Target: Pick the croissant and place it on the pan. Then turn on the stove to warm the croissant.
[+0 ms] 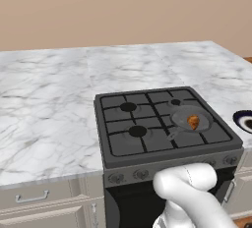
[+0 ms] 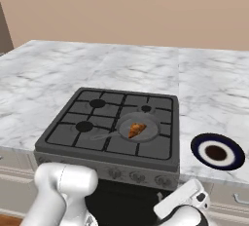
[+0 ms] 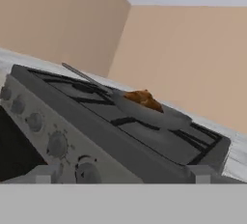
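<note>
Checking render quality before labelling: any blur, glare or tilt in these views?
Left base view: sharp, flat even light, no glare, the small orange-brown croissant clear in the shallow round dark-grey pan. Right base view: equally crisp, soft shadowing only. Hand view: rolled, so the dark grey-black gas stove slants; its near knobs look soft and blurred.
</note>
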You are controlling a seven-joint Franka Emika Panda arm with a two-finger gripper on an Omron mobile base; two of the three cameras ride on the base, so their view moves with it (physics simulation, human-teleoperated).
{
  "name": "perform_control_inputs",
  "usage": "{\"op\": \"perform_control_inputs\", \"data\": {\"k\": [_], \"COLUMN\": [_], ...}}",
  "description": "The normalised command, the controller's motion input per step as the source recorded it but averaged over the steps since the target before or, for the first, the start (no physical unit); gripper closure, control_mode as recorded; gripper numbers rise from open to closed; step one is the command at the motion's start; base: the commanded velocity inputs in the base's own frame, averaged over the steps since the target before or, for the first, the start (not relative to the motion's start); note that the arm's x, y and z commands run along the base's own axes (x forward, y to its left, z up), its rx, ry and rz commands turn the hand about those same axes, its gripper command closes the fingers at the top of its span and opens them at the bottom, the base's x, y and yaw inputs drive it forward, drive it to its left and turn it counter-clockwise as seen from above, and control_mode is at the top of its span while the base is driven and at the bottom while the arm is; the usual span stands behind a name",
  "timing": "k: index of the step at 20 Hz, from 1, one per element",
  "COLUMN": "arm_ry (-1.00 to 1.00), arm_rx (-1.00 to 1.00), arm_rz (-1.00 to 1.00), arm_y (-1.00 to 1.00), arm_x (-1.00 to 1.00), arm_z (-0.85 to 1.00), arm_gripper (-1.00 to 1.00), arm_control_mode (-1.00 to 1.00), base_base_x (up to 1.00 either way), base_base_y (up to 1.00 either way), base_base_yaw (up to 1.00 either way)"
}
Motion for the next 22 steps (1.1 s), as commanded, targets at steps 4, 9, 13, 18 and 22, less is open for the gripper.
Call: {"op": "perform_control_inputs", "data": {"k": [4,9,13,18,22], "arm_ry": [0.24,0.24,0.08,-0.01,-0.06], "arm_rx": [0.18,0.15,0.07,0.00,0.00], "arm_rz": [-0.31,-0.28,-0.17,-0.09,-0.03], "arm_y": [0.00,0.02,0.12,0.16,0.11], "arm_x": [0.00,0.00,0.00,0.00,0.00], "arm_z": [-0.04,-0.02,-0.01,0.00,-0.09], "arm_gripper": [-1.00,-1.00,-1.00,-1.00,-1.00], "arm_control_mode": [-1.00,-1.00,-1.00,-1.00,-1.00], "base_base_x": [0.00,0.00,0.00,0.00,0.00], "base_base_y": [0.00,0.00,0.00,0.00,0.00], "base_base_yaw": [0.00,0.00,0.00,0.00,0.00]}}
